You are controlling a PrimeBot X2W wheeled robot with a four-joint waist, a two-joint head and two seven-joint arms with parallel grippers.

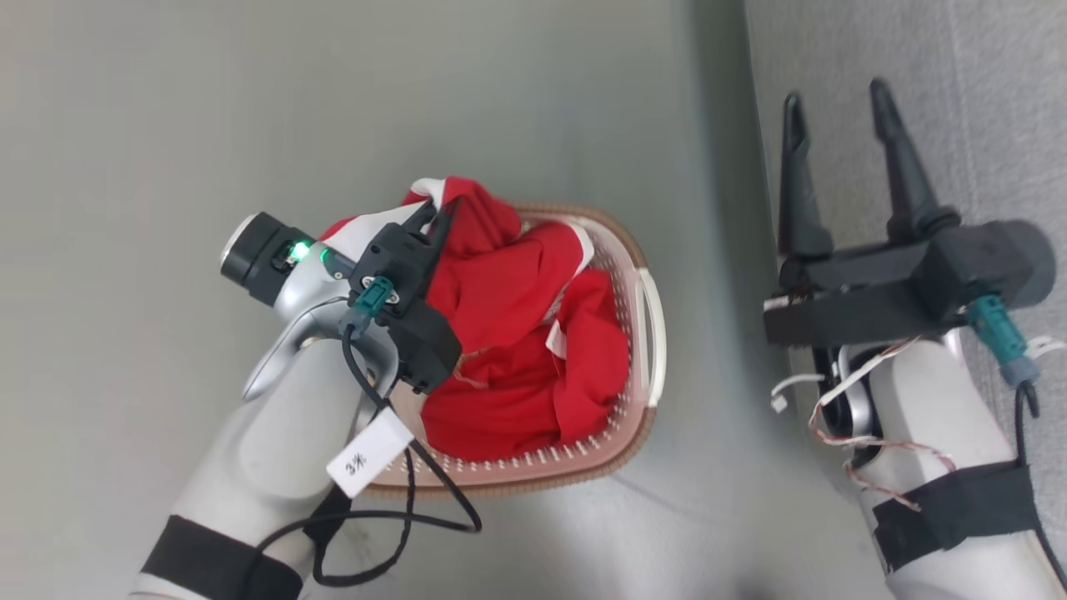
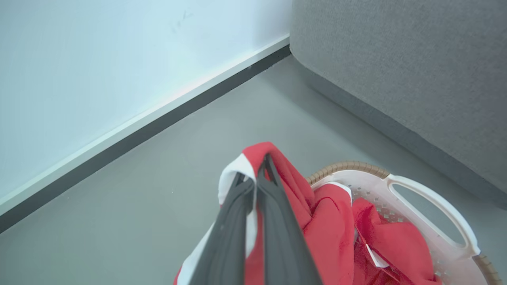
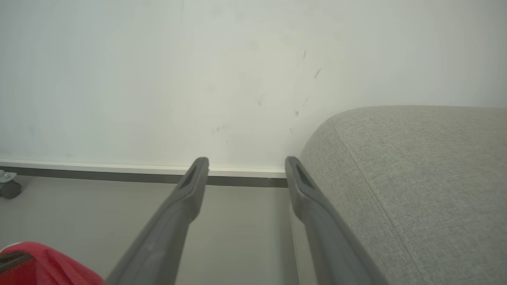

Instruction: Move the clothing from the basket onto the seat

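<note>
Left claw (image 1: 444,210) pinches shut on a raised fold of the soft red white-trimmed clothing (image 1: 517,350) heaped in the cream perforated plastic basket (image 1: 648,333); right claw (image 1: 834,100) gapes apart over the grey woven sofa (image 1: 992,125).

Home: sofa (image 3: 416,190), laundry basket (image 1: 655,333), plain wall (image 3: 158,79)

Floor (image 1: 250,108): smooth, plain grey, matte. Wall (image 3: 158,79): pale, with faint scuff marks (image 3: 311,75). White skirting (image 3: 99,167) over a dark strip runs along the wall foot. Grey woven sofa (image 3: 416,178) ends near the wall. Caster wheel (image 3: 8,189) on the floor by the skirting.
</note>
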